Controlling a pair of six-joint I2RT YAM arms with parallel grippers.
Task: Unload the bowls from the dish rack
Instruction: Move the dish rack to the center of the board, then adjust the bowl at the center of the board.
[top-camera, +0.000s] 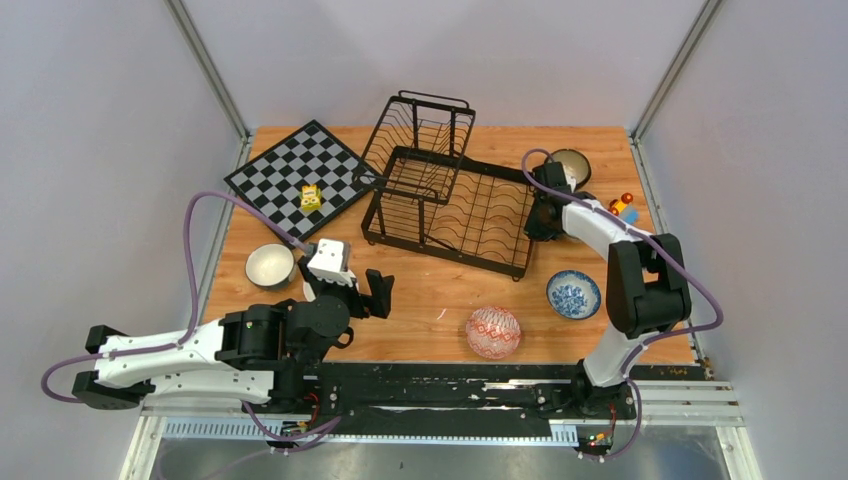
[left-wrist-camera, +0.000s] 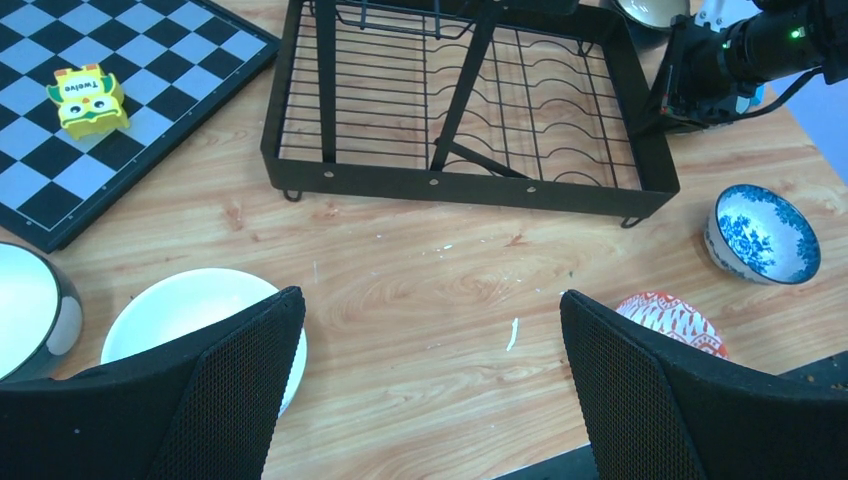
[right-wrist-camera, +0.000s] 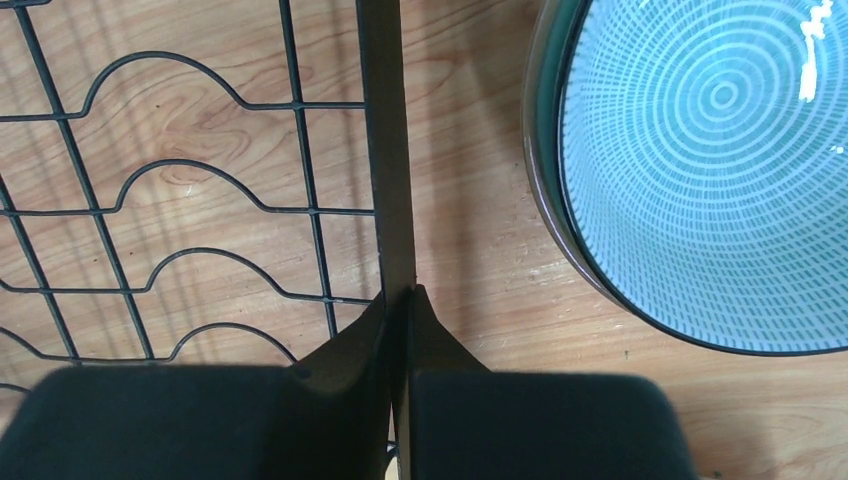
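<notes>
bowls: none is showing in the dish rack (left-wrist-camera: 450, 187); both tiers are looking bare in the top view.
- blue-and-white bowl (top-camera: 573, 293) is sitting upright on the desk (left-wrist-camera: 400, 250), lower right of the top view, just below the rack's right corner.
- red-patterned bowl (top-camera: 493, 332) is lying mouth down near the bottom edge of the wood.
- teal-lined bowl (right-wrist-camera: 720, 170) is sitting just beside the rack's right rim, apart from it, upper right of the top view.
- pale bowl (top-camera: 270, 265) is sitting at the left, and a white bowl (left-wrist-camera: 190, 320) is partly hiding under the left finger in the left wrist view.

handling, judged: they are looking like glazed ceramic, so stiff, slick and chippable, light enough for one gripper. the best hold is probably across the rim, one finger inside and one outside. the upturned one is offering only its foot or its outer wall.

rack: it is sitting in the upper middle of the desk, a rigid wire frame.

right gripper (right-wrist-camera: 402, 295) is pressing its fingers together on the rack's right rim bar, pinching it as far as the wrist view is showing.

left gripper (left-wrist-camera: 430, 300) is hanging spread wide above bare wood, lower left of the top view, holding nothing.

chessboard (top-camera: 290, 170) with a yellow block (left-wrist-camera: 88, 98) is lying upper left.
</notes>
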